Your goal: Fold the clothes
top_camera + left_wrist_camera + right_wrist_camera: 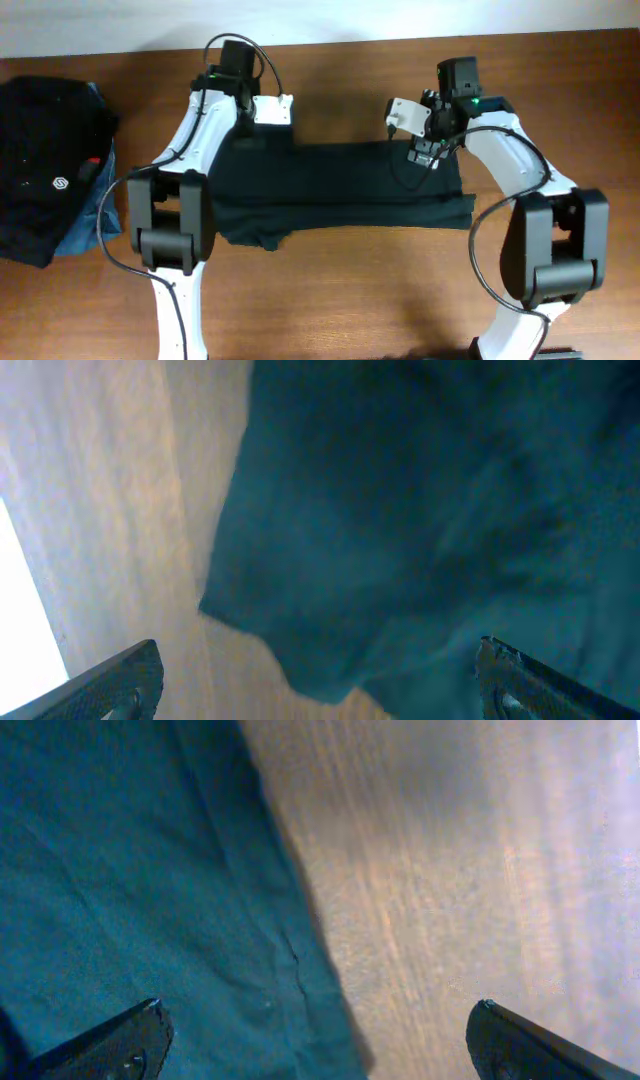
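Observation:
A dark teal garment lies flat across the middle of the wooden table, folded into a wide band. My left gripper is open just above the garment's far left corner; the left wrist view shows the cloth's edge between the spread fingers. My right gripper is open above the garment's far right corner; the right wrist view shows the cloth's edge between its spread fingers. Neither gripper holds anything.
A pile of dark clothes over a blue item sits at the table's left edge. Bare wood lies in front of the garment. The table's far edge runs close behind both grippers.

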Controlling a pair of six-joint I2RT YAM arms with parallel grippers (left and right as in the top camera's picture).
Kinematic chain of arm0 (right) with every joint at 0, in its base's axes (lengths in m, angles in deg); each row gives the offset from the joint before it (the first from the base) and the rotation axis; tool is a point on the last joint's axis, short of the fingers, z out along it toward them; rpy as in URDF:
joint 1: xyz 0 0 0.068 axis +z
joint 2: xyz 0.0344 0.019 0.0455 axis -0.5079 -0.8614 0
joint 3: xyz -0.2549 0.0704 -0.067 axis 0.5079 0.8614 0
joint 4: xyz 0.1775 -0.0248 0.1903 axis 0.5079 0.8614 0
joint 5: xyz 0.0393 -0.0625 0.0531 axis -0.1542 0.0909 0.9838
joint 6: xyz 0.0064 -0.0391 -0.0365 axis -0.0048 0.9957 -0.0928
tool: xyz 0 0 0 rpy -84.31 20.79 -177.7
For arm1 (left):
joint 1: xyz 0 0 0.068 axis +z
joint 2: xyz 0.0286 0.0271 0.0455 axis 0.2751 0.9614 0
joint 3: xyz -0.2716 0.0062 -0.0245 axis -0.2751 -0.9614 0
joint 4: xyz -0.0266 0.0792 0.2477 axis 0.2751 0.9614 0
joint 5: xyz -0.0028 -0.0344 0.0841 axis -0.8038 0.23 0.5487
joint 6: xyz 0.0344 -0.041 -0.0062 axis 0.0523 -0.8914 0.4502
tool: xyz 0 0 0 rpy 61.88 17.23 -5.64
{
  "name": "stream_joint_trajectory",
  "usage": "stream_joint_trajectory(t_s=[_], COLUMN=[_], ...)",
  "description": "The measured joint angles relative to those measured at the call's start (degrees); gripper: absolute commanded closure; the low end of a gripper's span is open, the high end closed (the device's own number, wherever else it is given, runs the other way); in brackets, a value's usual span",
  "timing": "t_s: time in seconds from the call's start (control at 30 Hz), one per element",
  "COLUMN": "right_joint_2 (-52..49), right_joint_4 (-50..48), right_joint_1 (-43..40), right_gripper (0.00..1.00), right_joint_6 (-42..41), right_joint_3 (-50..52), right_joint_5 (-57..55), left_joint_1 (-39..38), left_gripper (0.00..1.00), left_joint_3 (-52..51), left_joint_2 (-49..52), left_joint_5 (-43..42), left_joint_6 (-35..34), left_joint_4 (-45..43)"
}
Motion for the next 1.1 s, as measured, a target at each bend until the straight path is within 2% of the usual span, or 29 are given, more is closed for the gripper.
stream_joint_trajectory(t_s=[0.23,0.27,0.3,0.5,0.9,0.93,1.03,1.1], right_joint_2=[-2.12,-2.16,-2.16,-2.16,-2.16,-2.16,-2.16,-2.16], right_joint_4=[0.04,0.04,0.04,1.53,2.86,3.08,3.58,4.02], right_joint_1=[0.0,0.0,0.0,0.0,0.0,0.0,0.0,0.0], right_gripper=[0.02,0.01,0.01,0.01,0.01,0.01,0.01,0.01], right_joint_6=[-0.11,-0.09,-0.09,-0.09,-0.11,-0.09,-0.09,-0.09], right_joint_3=[0.0,0.0,0.0,0.0,0.0,0.0,0.0,0.0], right_joint_5=[0.0,0.0,0.0,0.02,0.09,0.07,0.07,0.11], left_joint_1=[1.53,1.51,1.46,1.29,1.25,1.25,1.25,1.25], left_gripper=[0.09,0.11,0.18,0.31,0.35,0.38,0.67,0.76], left_joint_3=[0.0,0.0,0.0,0.0,0.35,0.55,0.72,0.74], left_joint_2=[0.07,0.07,0.09,0.42,3.58,3.63,4.04,4.28], left_joint_5=[-0.07,-0.09,-0.22,-0.52,-2.43,-2.45,-2.54,-2.67], left_joint_6=[0.63,0.66,0.76,1.05,1.07,1.07,1.07,1.57], left_joint_4=[0.26,0.31,0.44,1.42,1.29,1.25,1.33,2.05])
